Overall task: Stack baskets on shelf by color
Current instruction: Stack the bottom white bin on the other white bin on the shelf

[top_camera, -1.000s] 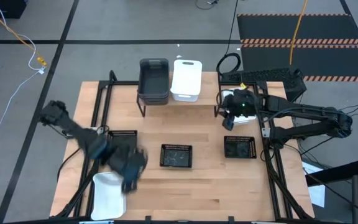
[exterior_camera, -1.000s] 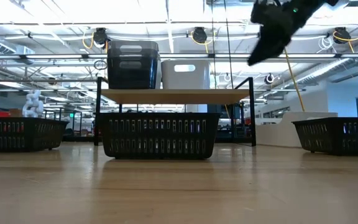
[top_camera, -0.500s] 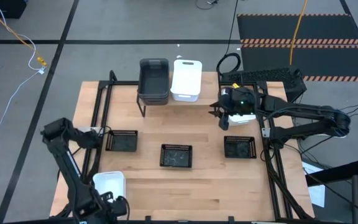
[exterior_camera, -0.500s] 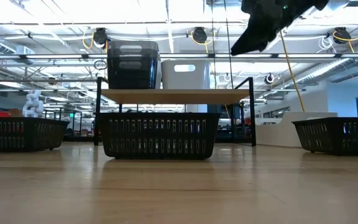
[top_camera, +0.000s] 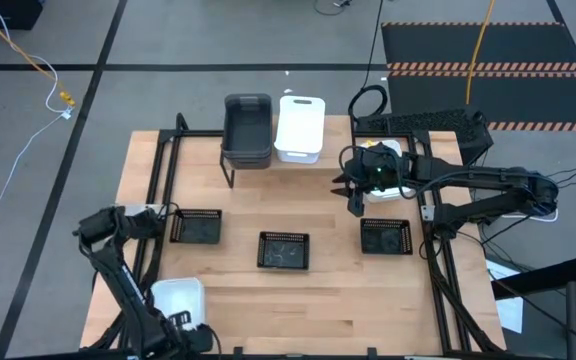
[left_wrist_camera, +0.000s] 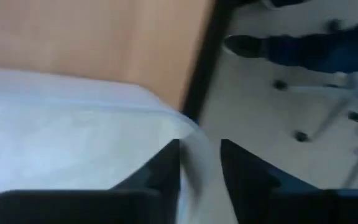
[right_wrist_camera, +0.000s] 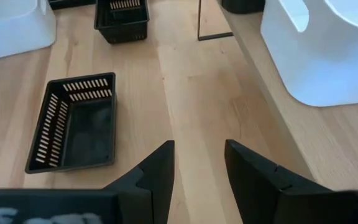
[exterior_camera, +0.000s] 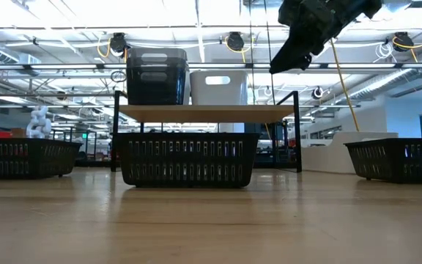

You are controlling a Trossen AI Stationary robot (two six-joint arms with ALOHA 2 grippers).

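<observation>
Left gripper point(top_camera: 190, 340): at the table's near edge in the high view, partly cut off by the picture's bottom edge; finger gap not readable there.
Left wrist view: blurred; the white basket point(left_wrist_camera: 73, 137) fills the picture's left and is cut off by the edges; its rim wall lies between the 2 dark fingers point(left_wrist_camera: 160, 171), contact not certain.
Person's leg and shoe point(left_wrist_camera: 291, 46): blurred, cut off at the right edge.
Right arm in low view: the right gripper point(exterior_camera: 299, 44) is cut off by the picture's top edge; fingers not distinguishable.
White basket beside the right gripper point(top_camera: 393, 172): mostly hidden under the arm in the high view.
Dark grey stack point(top_camera: 248, 128): number of nested baskets not readable from above.
</observation>
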